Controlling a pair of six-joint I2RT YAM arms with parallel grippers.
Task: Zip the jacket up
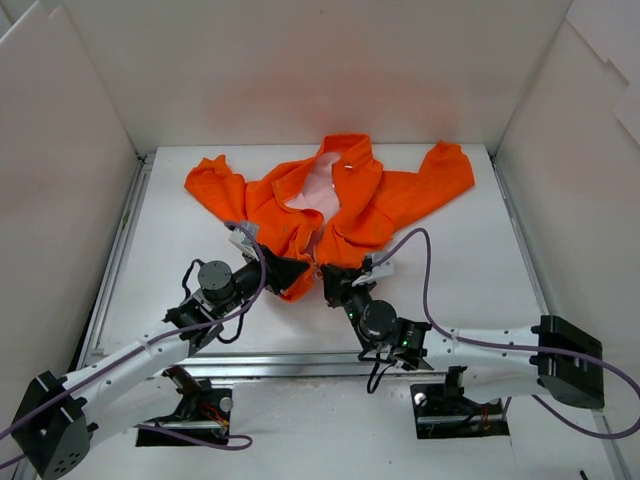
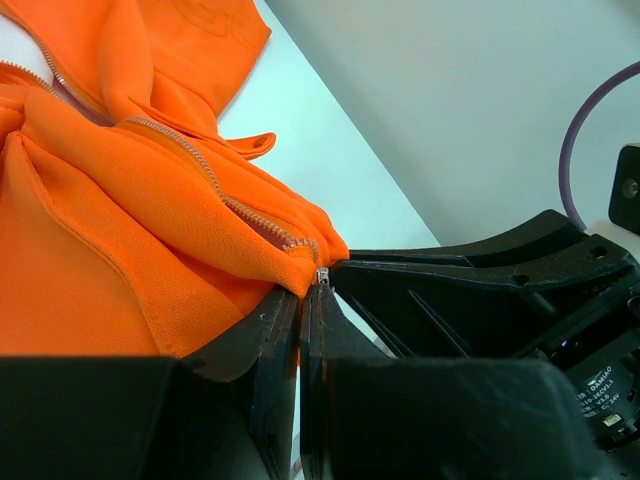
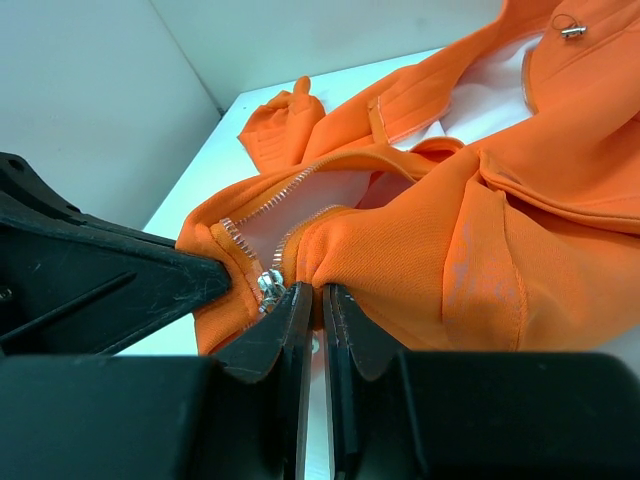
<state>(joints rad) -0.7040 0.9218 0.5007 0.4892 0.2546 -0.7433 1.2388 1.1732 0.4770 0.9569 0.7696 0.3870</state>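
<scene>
The orange jacket (image 1: pixel 370 200) lies spread on the white table, its top open on pale lining, its bottom hem toward the arms. My left gripper (image 1: pixel 287 272) is shut on the hem's left zipper end; in the left wrist view the gripper (image 2: pixel 312 287) pinches the jacket (image 2: pixel 120 200) just below the silver zipper teeth (image 2: pixel 215 185). My right gripper (image 1: pixel 331 280) is beside it, almost touching. In the right wrist view this gripper (image 3: pixel 322 292) is shut on a fold of the jacket (image 3: pixel 480 230) at the hem, with the silver zipper slider (image 3: pixel 268 283) just left of its fingers.
White walls (image 1: pixel 70 180) close in the table on three sides. An aluminium rail (image 1: pixel 300 362) runs along the near edge. The sleeves (image 1: pixel 212 180) reach out left and right at the back. Purple cables (image 1: pixel 425 260) loop over both arms.
</scene>
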